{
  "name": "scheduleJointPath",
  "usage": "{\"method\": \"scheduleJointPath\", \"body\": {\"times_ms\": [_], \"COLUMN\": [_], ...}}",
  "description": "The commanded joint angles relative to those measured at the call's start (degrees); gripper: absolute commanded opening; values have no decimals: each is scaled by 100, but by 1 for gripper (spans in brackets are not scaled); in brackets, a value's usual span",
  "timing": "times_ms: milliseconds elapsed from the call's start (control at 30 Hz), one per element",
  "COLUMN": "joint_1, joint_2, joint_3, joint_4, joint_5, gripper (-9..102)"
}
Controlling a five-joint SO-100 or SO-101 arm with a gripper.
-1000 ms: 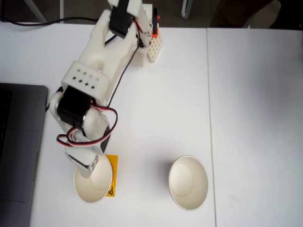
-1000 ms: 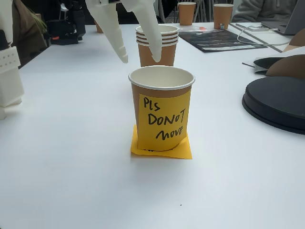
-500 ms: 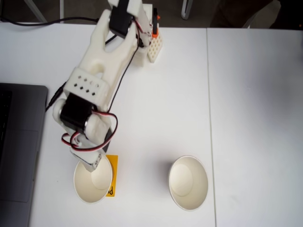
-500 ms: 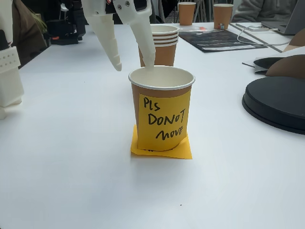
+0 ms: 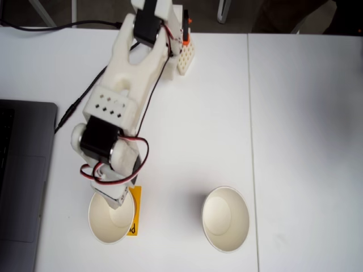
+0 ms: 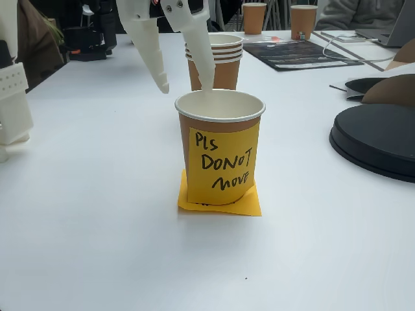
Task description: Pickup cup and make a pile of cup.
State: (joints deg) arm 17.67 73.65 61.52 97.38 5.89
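The cup [image 6: 220, 149] stands upright on the white table, tan with a white rim and a yellow note reading "Pls do not move" on its wall. From above it shows as a white-lined round cup [image 5: 110, 220]. My gripper [image 6: 186, 85] hangs open just behind its far rim, white fingers [image 6: 153, 55] pointing down. In the top-down fixed view the gripper [image 5: 114, 198] sits over the cup's upper rim; whether a finger touches the rim is unclear. The pile of cup [image 6: 220, 65] stands behind, showing several nested rims, and is the right-hand cup [image 5: 226, 220] from above.
A flat orange-yellow note [image 6: 220, 202] lies under the cup, seen beside it [image 5: 135, 211] from above. A laptop [image 5: 22, 181] lies at the left edge. A white and orange block [image 5: 186, 54] stands by the arm's base. A black round object [image 6: 376, 139] sits right.
The gripper came down toward the cup's far rim and shifted slightly to the right in the top-down view. It stayed open, and both cups kept their places.
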Motion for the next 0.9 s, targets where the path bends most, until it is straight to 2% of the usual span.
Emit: {"method": "scheduleJointPath", "body": {"times_ms": [0,233,867], "joint_1": [-79,-26,26], "joint_2": [-62,-334,-1890], "joint_3": [-132,-158,-1688], "joint_4": [26,-9,9], "joint_5": [-53,-53,-9], "gripper": [21,21,21]}}
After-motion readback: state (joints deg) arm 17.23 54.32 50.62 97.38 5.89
